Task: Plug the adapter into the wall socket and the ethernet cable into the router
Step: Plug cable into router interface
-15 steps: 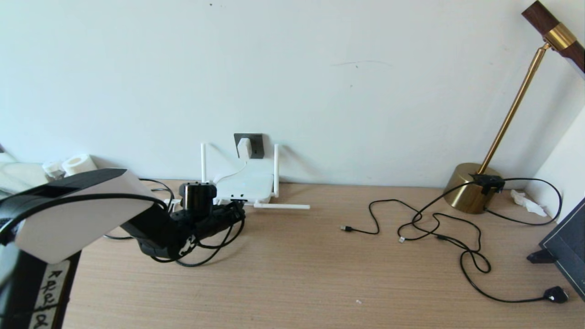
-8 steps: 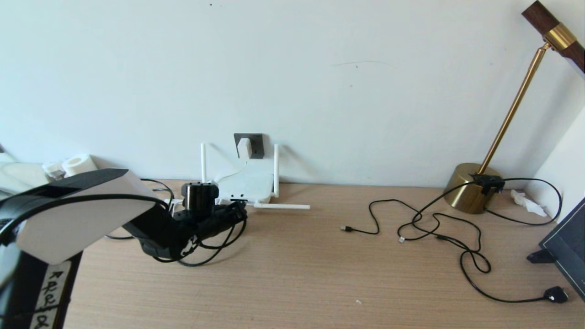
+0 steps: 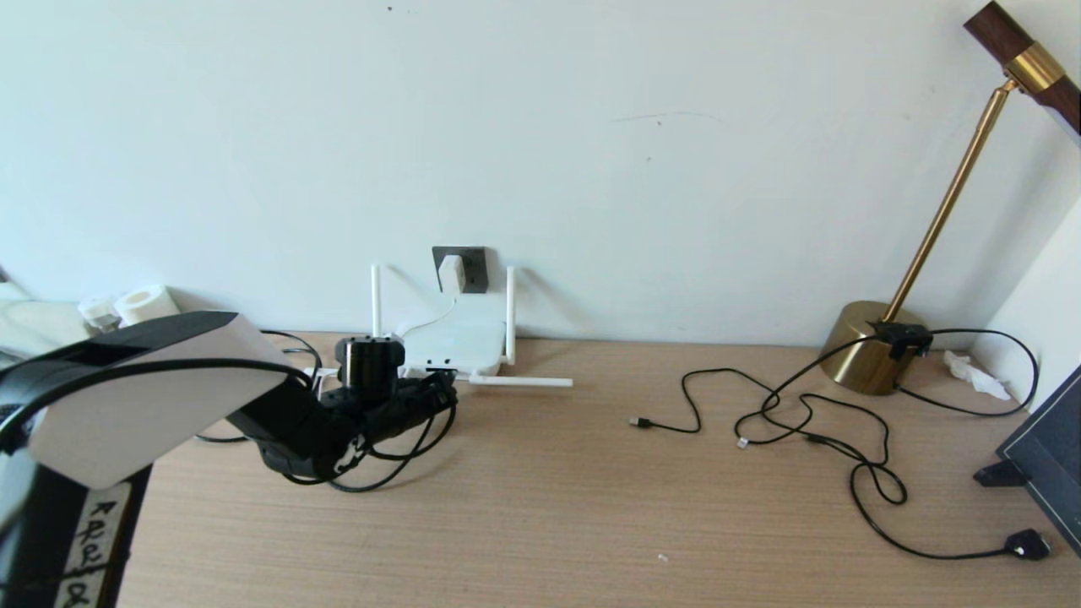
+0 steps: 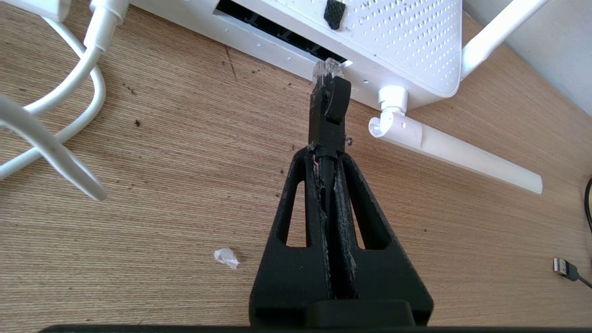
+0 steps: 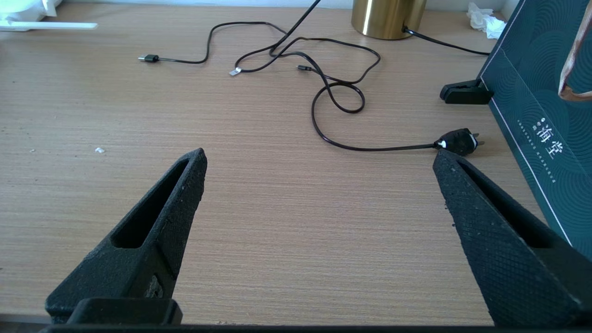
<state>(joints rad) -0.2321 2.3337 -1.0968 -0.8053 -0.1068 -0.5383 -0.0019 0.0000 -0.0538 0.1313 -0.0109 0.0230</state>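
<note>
The white adapter (image 3: 451, 274) sits in the dark grey wall socket (image 3: 471, 268) above the router (image 3: 453, 341), a flat white box leaning at the wall with stick antennas. My left gripper (image 3: 439, 390) is shut on the ethernet cable (image 4: 327, 120) just behind its black plug. In the left wrist view the plug's clear tip (image 4: 327, 70) is at the mouth of a dark port slot (image 4: 277, 34) on the router's (image 4: 397, 41) edge. The cable's black loops (image 3: 397, 460) hang under the left arm. My right gripper (image 5: 319, 159) is open over bare desk, out of the head view.
One router antenna (image 3: 522, 382) lies flat on the desk right of the ports. White cords (image 4: 69, 101) curl beside the router. Thin black cables (image 3: 802, 422) and a black plug (image 3: 1029, 545) lie at right, by a brass lamp (image 3: 870, 355) and a dark box (image 5: 545, 120).
My left gripper has crept slightly right and toward the router with the ethernet plug. The right arm has not moved.
</note>
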